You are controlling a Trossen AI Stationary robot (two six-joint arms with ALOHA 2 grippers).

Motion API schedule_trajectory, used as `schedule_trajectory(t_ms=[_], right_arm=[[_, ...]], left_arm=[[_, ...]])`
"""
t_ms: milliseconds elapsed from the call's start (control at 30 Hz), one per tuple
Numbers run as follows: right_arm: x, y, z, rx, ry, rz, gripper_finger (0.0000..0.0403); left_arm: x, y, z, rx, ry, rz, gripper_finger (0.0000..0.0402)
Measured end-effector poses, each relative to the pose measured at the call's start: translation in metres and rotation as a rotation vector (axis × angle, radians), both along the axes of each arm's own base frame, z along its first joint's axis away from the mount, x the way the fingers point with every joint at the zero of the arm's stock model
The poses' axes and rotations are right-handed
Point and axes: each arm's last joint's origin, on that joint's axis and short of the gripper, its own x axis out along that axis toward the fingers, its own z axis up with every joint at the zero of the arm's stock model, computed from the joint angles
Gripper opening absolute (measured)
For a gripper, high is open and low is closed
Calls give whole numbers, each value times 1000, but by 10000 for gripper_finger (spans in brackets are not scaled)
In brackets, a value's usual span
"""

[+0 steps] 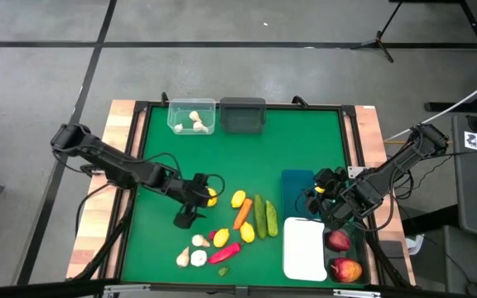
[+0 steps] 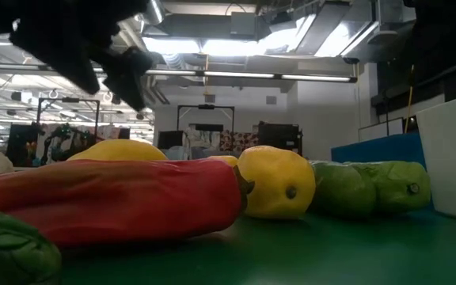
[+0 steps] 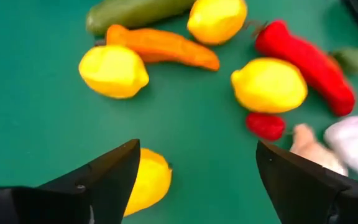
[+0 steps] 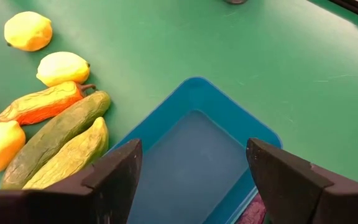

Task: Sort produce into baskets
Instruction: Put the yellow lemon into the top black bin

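The produce lies in a loose group on the green mat: lemons (image 1: pixel 238 199), an orange carrot (image 1: pixel 243 213), two green cucumbers (image 1: pixel 265 217), a red pepper (image 1: pixel 225 252) and white bulbs (image 1: pixel 190 257). My left gripper (image 1: pixel 194 201) is open at the group's left side, next to one lemon (image 3: pixel 149 182). My right gripper (image 4: pixel 194 144) is open and empty above the blue basket (image 4: pixel 194 155), which holds nothing. The clear basket (image 1: pixel 192 116) at the far edge holds white bulbs. The dark grey basket (image 1: pixel 243 114) stands beside it. My left gripper has one finger (image 3: pixel 107 177) in front of the lemon's side (image 3: pixel 157 180), and that finger hides part of the lemon. I cannot tell whether it touches the lemon. The lemon rests on the mat.
A white basket (image 1: pixel 305 248) stands at the near right, with two red apples (image 1: pixel 343 255) to its right. A small red piece (image 3: pixel 266 124) and a green piece (image 1: pixel 223 270) lie among the produce. The mat's middle and far part (image 1: pixel 247 161) is open.
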Motion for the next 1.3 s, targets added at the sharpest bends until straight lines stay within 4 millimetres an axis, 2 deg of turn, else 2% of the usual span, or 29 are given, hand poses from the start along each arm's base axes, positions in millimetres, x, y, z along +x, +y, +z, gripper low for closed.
schedule_trajectory(t_ms=[167,333,733,900,1167,1300], right_arm=[[0,0,0,-4,-3,-1,289],[0,0,0,-7,-6,-2,289],[0,0,0,-8,-6,-3,289],[0,0,0,-9,-5,-3,289],[0,0,0,-8,-6,-3,289],[0,0,0,-8,-5,-3,289]], left_arm=[[6,10,-15,74,64,-15,343],[16,21,-29,88,96,96,345],[28,23,-78,116,268,114,347],[28,23,-80,102,282,125,343],[25,23,-71,83,257,132,287],[28,25,-67,132,239,153,283]])
